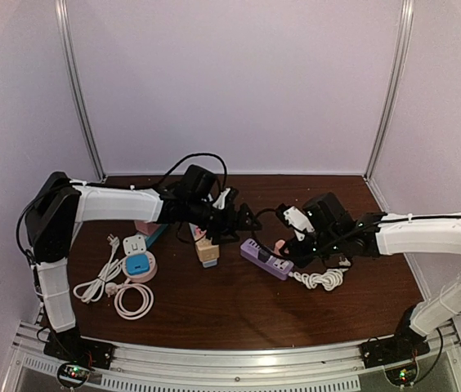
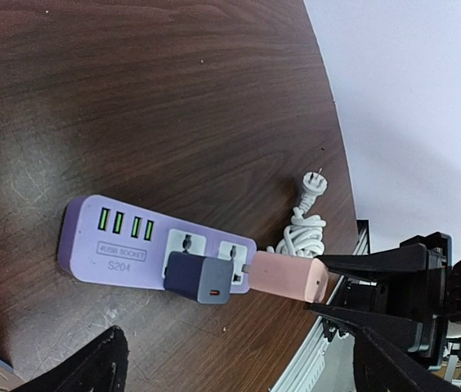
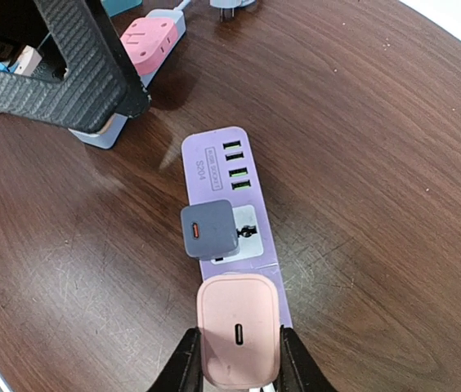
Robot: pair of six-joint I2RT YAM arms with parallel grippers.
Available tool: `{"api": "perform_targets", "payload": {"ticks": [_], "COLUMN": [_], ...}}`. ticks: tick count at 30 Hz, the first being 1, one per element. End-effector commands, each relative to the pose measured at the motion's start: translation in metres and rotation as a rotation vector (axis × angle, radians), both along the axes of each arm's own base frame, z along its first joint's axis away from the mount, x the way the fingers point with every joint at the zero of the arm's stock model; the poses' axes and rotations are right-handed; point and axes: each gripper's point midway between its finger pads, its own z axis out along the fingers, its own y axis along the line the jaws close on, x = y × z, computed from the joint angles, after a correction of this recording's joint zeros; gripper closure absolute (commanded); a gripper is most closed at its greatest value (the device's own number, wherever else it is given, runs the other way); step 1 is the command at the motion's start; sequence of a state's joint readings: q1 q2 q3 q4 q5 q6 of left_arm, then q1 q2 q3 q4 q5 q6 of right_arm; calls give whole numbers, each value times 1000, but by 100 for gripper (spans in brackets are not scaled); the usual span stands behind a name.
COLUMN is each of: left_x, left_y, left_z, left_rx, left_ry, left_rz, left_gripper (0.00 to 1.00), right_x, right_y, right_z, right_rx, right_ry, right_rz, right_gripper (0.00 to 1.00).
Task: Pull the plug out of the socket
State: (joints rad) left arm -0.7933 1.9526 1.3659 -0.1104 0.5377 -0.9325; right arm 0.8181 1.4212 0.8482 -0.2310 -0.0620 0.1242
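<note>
A purple power strip [image 1: 266, 259] [image 2: 132, 241] [image 3: 230, 163] lies flat on the dark wooden table. A dark grey plug [image 2: 199, 278] [image 3: 208, 229] sits in its middle socket. My right gripper [image 3: 239, 359] [image 1: 286, 243] is shut on a pink plug [image 3: 239, 331] [image 2: 284, 279] at the end socket. The pink body stands off the strip's face, with a metal prong [image 2: 251, 268] bared between them. My left gripper [image 2: 239, 380] [image 1: 243, 219] hangs open above the strip's USB end, holding nothing.
The strip's white cable [image 1: 320, 279] [image 2: 300, 233] is coiled at the right, near the table's edge. A pink socket cube [image 3: 150, 37], a round blue and white adapter [image 1: 138, 265], white cable loops [image 1: 132, 300] and a tan block [image 1: 207, 251] lie to the left.
</note>
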Motion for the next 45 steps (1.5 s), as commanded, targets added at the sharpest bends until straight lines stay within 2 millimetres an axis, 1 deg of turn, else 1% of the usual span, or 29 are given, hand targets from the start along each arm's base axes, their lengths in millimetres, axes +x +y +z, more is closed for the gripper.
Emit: {"api": "perform_targets", "payload": {"ticks": [1, 6, 8, 11, 13, 22, 24, 27, 31, 34, 38, 45], "left_x": [7, 10, 10, 11, 10, 3, 1, 0, -1, -1, 0, 0], "left_y": [-9, -13, -13, -12, -10, 14, 18, 22, 25, 25, 26, 25], "left_z": [20, 39, 46, 57, 65, 89, 94, 97, 99, 99, 99, 92], "left_rx": [-29, -56, -63, -65, -59, 9, 17, 31, 38, 38, 39, 43], "left_ry": [-65, -115, -131, -157, -180, -270, -288, -301, -309, -310, -315, -305], "left_rz": [-11, -25, -29, -35, -42, -41, -39, -38, -36, -36, -33, -35], "left_gripper": [2, 2, 2, 2, 2, 2, 3, 2, 2, 2, 2, 2], "right_x": [14, 33, 45, 65, 77, 125, 133, 143, 151, 152, 148, 138], "right_y": [-10, -27, -40, -62, -74, -111, -118, -128, -141, -147, -152, -161], "right_z": [35, 45, 48, 44, 42, 41, 36, 27, 14, -1, -20, -45], "right_rx": [56, 103, 120, 148, 169, 421, 474, 552, 625, 636, 626, 625], "right_ry": [-54, -36, -33, -1, 10, 91, 117, 158, 182, 207, 237, 284], "right_rz": [-89, -190, -261, -387, -443, -528, -539, -557, -578, -603, -622, -642], "right_gripper": [87, 87, 86, 85, 85, 85, 85, 85, 85, 85, 83, 81]}}
